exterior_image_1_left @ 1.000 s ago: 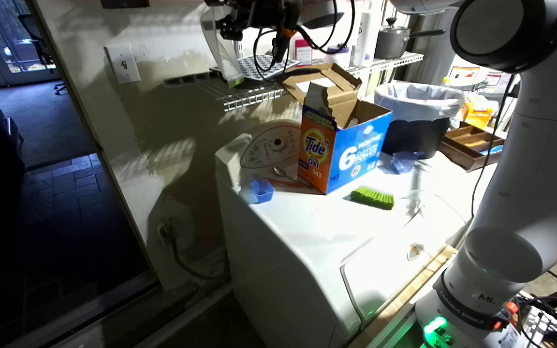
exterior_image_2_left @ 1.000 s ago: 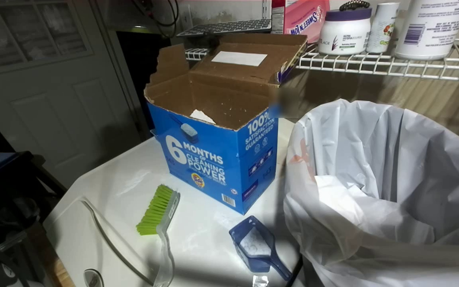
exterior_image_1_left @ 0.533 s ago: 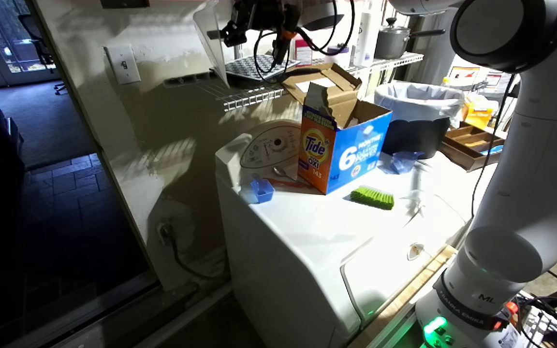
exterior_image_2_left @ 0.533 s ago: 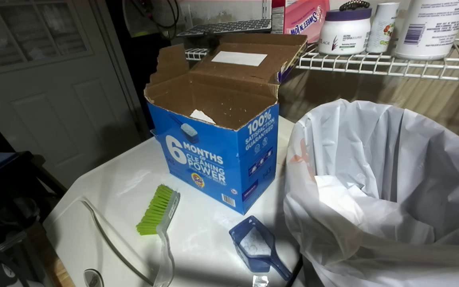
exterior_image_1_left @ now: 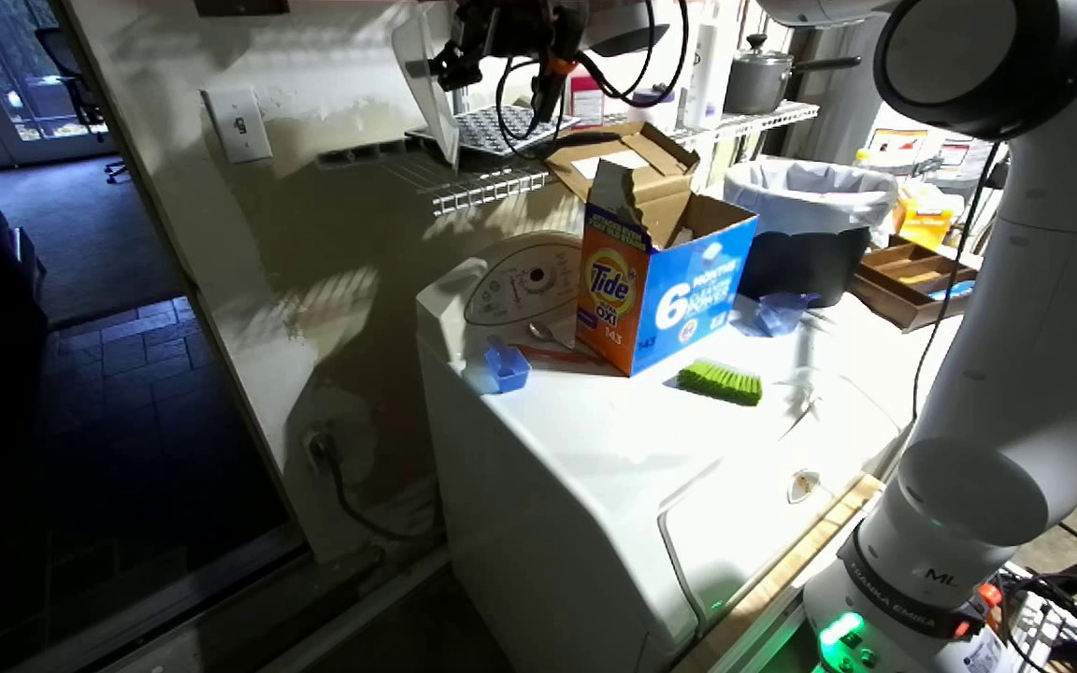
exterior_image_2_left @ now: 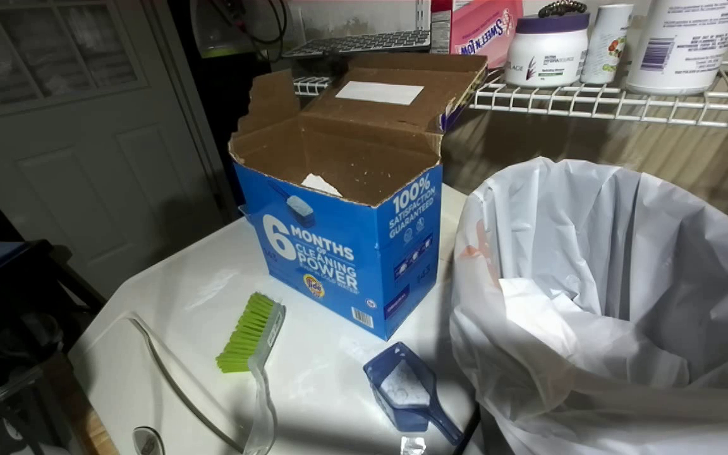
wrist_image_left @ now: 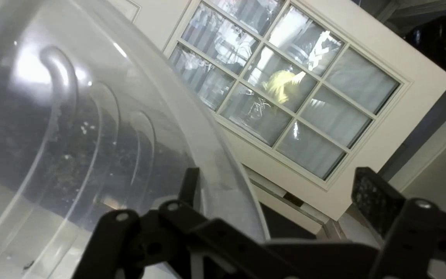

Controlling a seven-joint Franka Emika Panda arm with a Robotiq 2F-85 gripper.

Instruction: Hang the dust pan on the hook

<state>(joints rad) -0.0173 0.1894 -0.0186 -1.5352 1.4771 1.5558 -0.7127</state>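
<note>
The dust pan (exterior_image_1_left: 428, 98), a clear pale scoop, hangs upright and tilted near the wall in an exterior view; its top is cut off by the frame. It also shows in part in an exterior view (exterior_image_2_left: 212, 28). In the wrist view the dust pan (wrist_image_left: 91, 128) fills the left side. My gripper (wrist_image_left: 279, 182) is open, its fingers wide apart. The pan's rim reaches into the gap beside the left finger (wrist_image_left: 189, 186); whether they touch I cannot tell. The right finger (wrist_image_left: 376, 199) stands well apart from the pan. The hook is out of view.
A wire shelf (exterior_image_1_left: 487, 198) with a keyboard-like tray stands below the gripper. The open detergent box (exterior_image_1_left: 609, 280), green brush (exterior_image_1_left: 721, 383) and blue scoops (exterior_image_1_left: 507, 366) lie on the white appliance (exterior_image_1_left: 595, 449). A lined bin (exterior_image_2_left: 591, 253) stands beside the box. Cables hang from the wrist.
The dust pan has swung and turned: first its green lip showed low, then it moved left, now slightly back right. My gripper has barely moved.
</note>
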